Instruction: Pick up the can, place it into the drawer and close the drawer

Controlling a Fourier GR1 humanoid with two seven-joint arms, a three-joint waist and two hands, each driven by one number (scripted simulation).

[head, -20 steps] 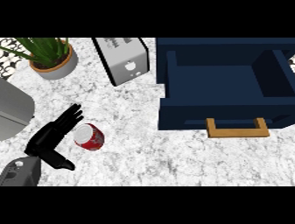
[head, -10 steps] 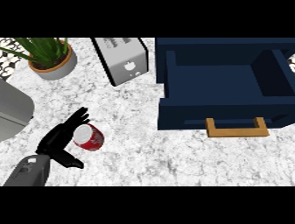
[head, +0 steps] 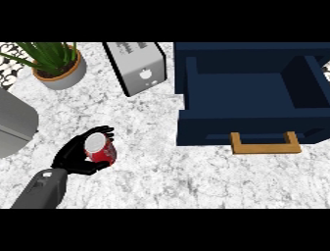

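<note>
A red can [head: 99, 149] with a silver top stands upright on the marble counter at the lower left. My left hand [head: 72, 158] is shut on it, with the fingers curled over its far side and the thumb under its near side. The navy drawer [head: 254, 131] is pulled open at the upper right, its inside bare, with a tan handle [head: 265, 145] on the front. The can is well to the left of the drawer's front. My right hand does not show.
A silver toaster [head: 140, 68] stands behind the can, just left of the drawer. A potted plant [head: 55, 66] is at the back left. A large grey rounded object [head: 1, 122] fills the left edge.
My left hand, with straight fingers beside the can before, has closed in and curled its fingers and thumb round the can. The drawer has not moved.
</note>
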